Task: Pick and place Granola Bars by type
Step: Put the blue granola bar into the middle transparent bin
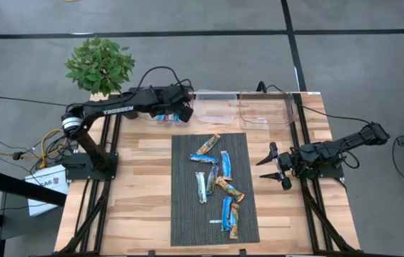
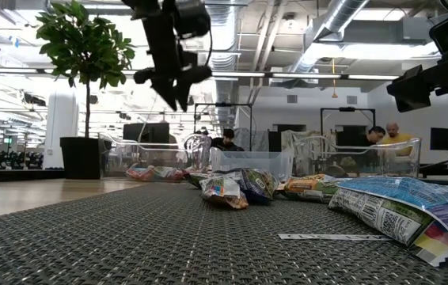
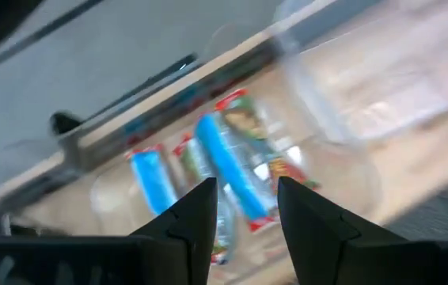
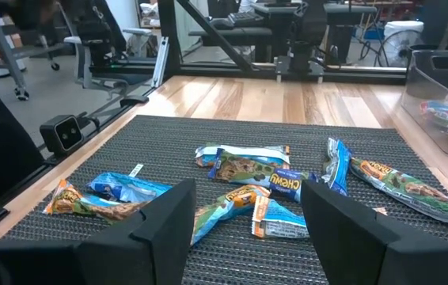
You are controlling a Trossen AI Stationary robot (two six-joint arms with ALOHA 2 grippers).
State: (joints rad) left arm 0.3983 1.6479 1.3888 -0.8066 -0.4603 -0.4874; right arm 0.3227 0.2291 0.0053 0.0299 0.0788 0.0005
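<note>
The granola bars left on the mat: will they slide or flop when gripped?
The granola bars have glossy wrappers, so probably slippery. Their crimped ends look limp and likely fold. They lie flat on the ribbed mat, so rolling seems unlikely.

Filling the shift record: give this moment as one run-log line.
left end effector: open above bin, bars inside | right end effector: open, idle beside mat | granola bars: unsorted on mat

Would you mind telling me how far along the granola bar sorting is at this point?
Partly done. A few bars already lie in the clear bin at the table's back left. The left gripper hangs over that bin, fingers apart with nothing between them. The right gripper waits open beside the mat. About nine granola bars remain on the dark mat.
</note>
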